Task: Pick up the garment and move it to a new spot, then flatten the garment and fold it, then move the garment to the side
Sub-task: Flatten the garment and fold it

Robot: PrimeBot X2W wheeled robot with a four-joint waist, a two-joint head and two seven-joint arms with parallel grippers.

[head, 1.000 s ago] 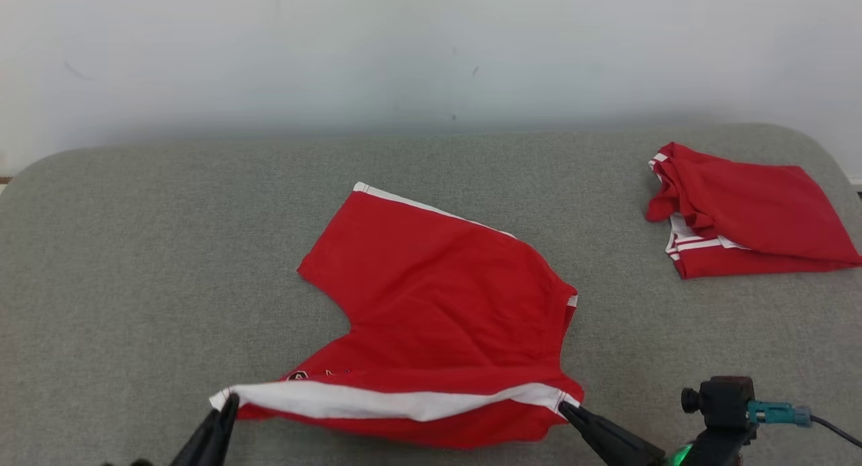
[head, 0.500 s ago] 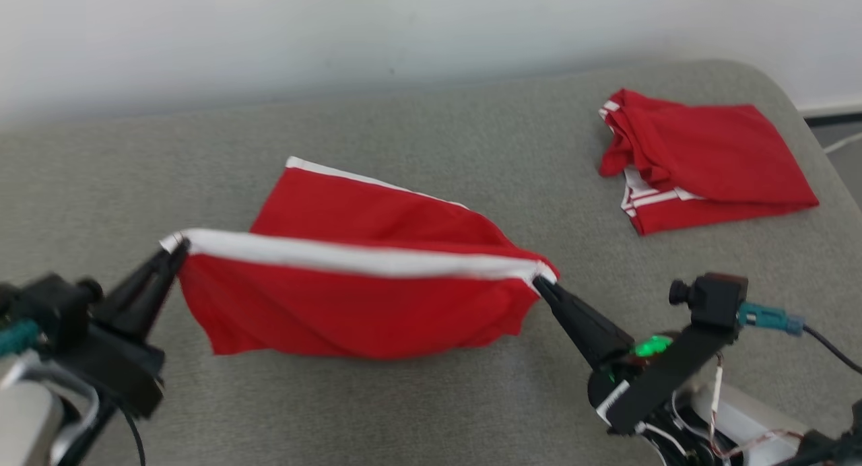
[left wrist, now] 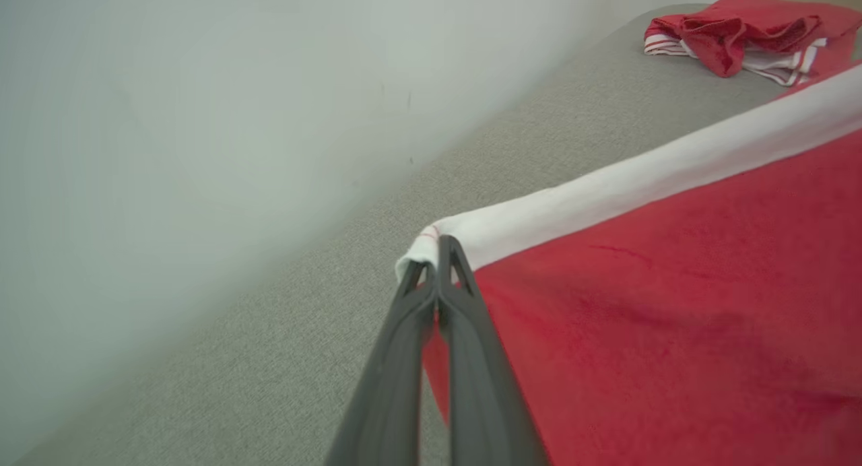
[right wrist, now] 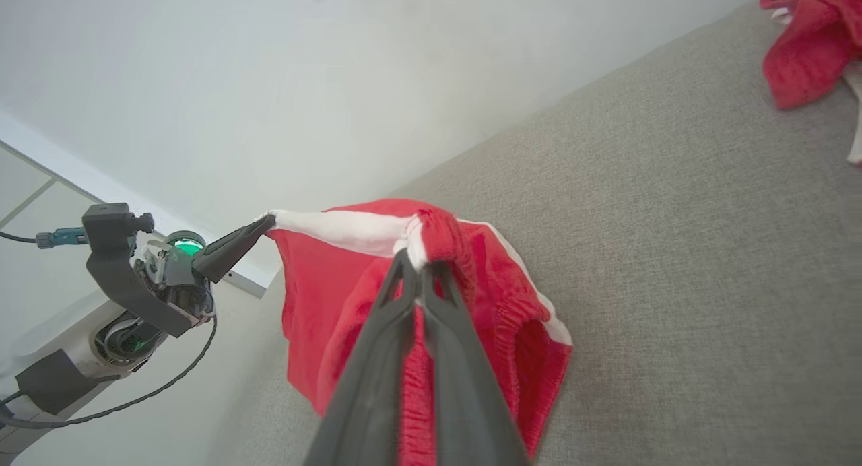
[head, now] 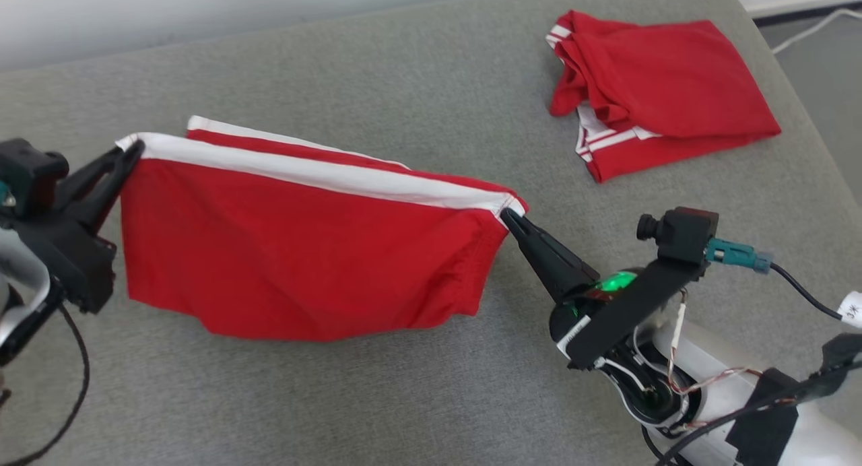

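Two red garments, two grippers; one garment [head: 303,250] held aloft.
left gripper [head: 135,148] and right gripper [head: 506,215] each pinched shut on an end of the white side stripe, over grey cushion [head: 404,398]; second garment [head: 660,82] folded, far right.

Soft, even, bright light; wide-angle softness at the borders.
Diffuse light falls from above on the grey cushion [head: 404,398], leaving just a faint, soft-edged shadow below the red garment [head: 303,250]. The pale wall [left wrist: 168,116] in the left wrist view is a smooth blur. Both wrist views bend straight lines near their edges. A green lamp [head: 616,282] glows brightly.
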